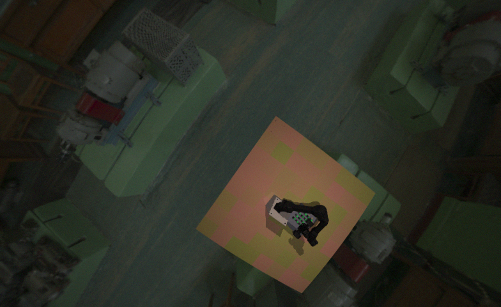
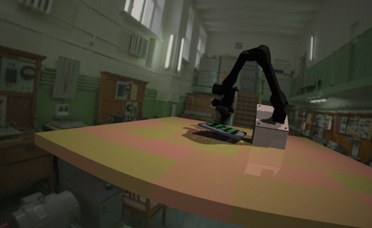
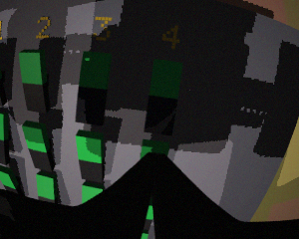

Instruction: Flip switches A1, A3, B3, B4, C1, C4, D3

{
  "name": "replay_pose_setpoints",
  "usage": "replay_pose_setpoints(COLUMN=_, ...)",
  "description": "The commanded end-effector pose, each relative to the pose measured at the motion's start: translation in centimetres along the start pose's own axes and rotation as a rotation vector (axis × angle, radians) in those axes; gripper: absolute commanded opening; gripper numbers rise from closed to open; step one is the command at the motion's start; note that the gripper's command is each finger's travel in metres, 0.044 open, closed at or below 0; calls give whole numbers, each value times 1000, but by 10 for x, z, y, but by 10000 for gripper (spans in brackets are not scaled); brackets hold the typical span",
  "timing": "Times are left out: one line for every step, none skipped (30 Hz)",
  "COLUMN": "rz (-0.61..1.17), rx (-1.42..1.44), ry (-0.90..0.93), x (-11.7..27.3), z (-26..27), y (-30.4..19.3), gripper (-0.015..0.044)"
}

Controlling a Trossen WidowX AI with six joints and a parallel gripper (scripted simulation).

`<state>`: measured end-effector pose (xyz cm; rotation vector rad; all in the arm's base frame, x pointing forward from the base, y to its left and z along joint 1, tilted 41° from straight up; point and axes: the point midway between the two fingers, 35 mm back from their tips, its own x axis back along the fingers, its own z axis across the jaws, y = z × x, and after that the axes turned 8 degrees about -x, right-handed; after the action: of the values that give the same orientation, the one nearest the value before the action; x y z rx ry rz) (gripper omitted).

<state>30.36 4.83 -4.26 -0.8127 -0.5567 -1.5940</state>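
My six-joint arm (image 1: 303, 207) (image 2: 263, 53) appears right of center in the top view, its links bent in a hook. Exterior view: I rise from the right, crest in an elbow at upper right, then slope down leftward. My wrist is bent so that my parallel-jaw gripper (image 2: 224, 118) (image 3: 155, 161) points downward, right of center. Wrist view: my dark fingers form a peak at bottom center, shut, nothing held between them.
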Motion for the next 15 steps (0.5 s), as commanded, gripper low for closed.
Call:
replay_pose_setpoints(rz=1, rx=-6, ry=5, x=0, z=1, y=0, gripper=0)
replay_pose_setpoints(rz=1, rx=-6, ry=5, x=0, z=1, y=0, gripper=0)
replay_pose_setpoints(rz=1, rx=-6, ry=5, x=0, z=1, y=0, gripper=0)
replay_pose_setpoints(rz=1, rx=-6, ry=5, x=0, z=1, y=0, gripper=0)
replay_pose_setpoints(rz=1, rx=-6, ry=5, x=-1, z=1, y=0, gripper=0)
replay_pose_setpoints(rz=1, rx=-6, ry=5, x=-1, z=1, y=0, gripper=0)
replay_pose_setpoints(rz=1, rx=-6, ry=5, x=-1, z=1, y=0, gripper=0)
replay_pose_setpoints(rz=1, rx=-6, ry=5, x=-1, z=1, y=0, gripper=0)
replay_pose_setpoints(rz=1, rx=-6, ry=5, x=-1, z=1, y=0, gripper=0)
replay_pose_setpoints(rz=1, rx=-6, ry=5, x=-1, z=1, y=0, gripper=0)
replay_pose_setpoints(rz=1, rx=-6, ry=5, x=-1, z=1, y=0, gripper=0)
replay_pose_setpoints(rz=1, rx=-6, ry=5, x=-2, z=1, y=0, gripper=0)
replay_pose_setpoints(rz=1, rx=-6, ry=5, x=-2, z=1, y=0, gripper=0)
replay_pose_setpoints(rz=1, rx=-6, ry=5, x=-2, z=1, y=0, gripper=0)
replay_pose_setpoints(rz=1, rx=-6, ry=5, x=-2, z=1, y=0, gripper=0)
